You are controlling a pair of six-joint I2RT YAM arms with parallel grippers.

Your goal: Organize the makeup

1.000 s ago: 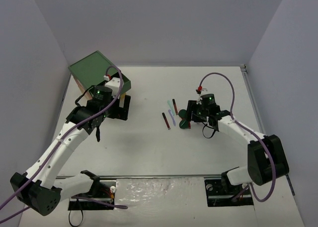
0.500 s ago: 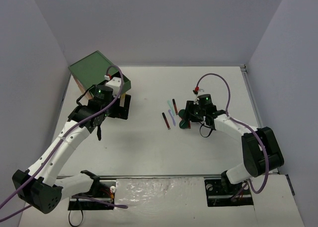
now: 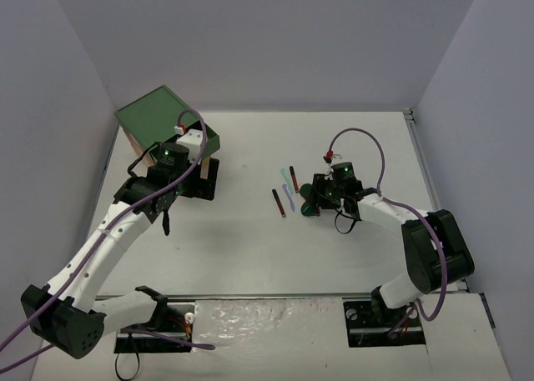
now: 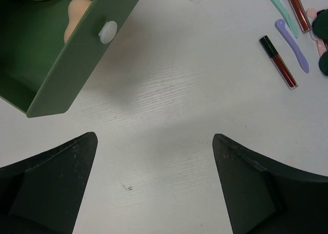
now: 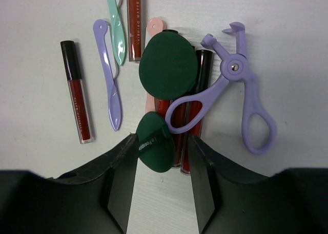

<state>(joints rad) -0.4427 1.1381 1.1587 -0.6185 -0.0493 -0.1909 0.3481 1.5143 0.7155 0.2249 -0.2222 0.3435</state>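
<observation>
Nearest you, the right gripper (image 5: 163, 143) sits low over the heap of makeup. Its two fingers stand either side of the small green puff (image 5: 154, 153) and the ends of the two red lip tubes (image 5: 203, 70) lying under it. One finger looks to touch the puff's edge and the other the tube ends, but you cannot tell from these views whether that is a firm pinch or only a bracket.

Just beyond, the large green puff (image 5: 169, 65) rests on the same tubes, and the purple lash curler (image 5: 234, 68) crosses them. To one side lie a purple spatula (image 5: 110, 85), a teal spatula (image 5: 117, 37) and a lone red tube (image 5: 77, 98), flat on the table (image 4: 169, 90).

Farther off, the left gripper (image 4: 154, 137) hangs with its fingers spread wide, holding nothing, just before the open green drawer (image 4: 77, 65). Tan sponges (image 4: 77, 11) lie inside it. The green-topped box (image 3: 154, 116) stands at the far left.

The step in hand looks like picking the small puff out of the heap; the sponges seem sorted and the rest is not. Before you lift, make sure you have the puff alone — the tubes beneath could ride up or roll. Rise straight, then carry it toward the box.
</observation>
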